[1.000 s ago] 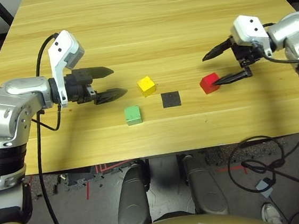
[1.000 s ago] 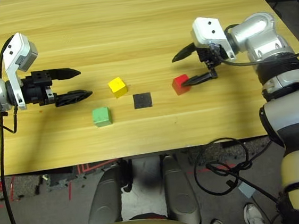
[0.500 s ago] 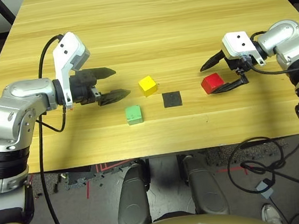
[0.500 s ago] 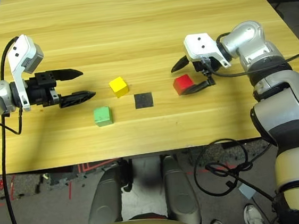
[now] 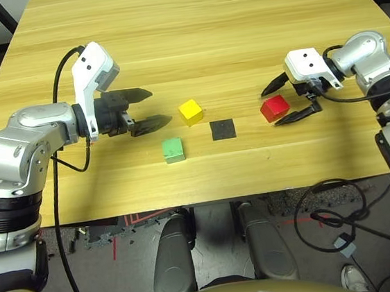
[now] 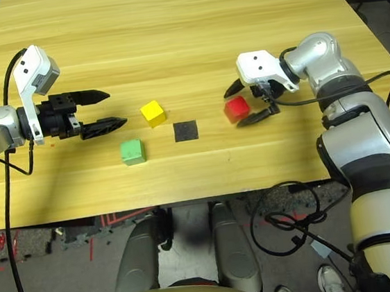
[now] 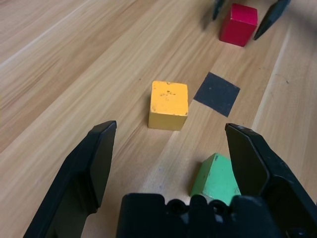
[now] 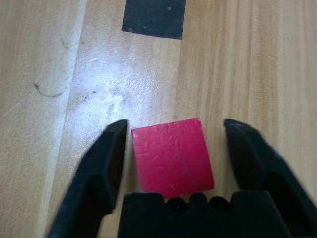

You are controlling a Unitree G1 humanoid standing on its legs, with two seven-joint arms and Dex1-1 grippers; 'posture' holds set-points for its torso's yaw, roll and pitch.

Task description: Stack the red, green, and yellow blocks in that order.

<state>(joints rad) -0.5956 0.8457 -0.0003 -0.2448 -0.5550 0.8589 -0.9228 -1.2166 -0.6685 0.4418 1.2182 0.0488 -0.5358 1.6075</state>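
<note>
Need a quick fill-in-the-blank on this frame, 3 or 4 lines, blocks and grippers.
1. The right gripper is open, with the ____ block between its fingers.
2. The black square patch lies between the yellow block and the ____ block.
3. The block nearest the table's front edge is the ____ one.
4. The left gripper is ____ and holds nothing.

Missing words: red; red; green; open

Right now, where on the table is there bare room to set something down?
The far half of the table, beyond both grippers, is bare. It is crowded in a band set back from the front edge: yellow block, green block, black patch and red block, flanked by the left gripper and right gripper.
</note>
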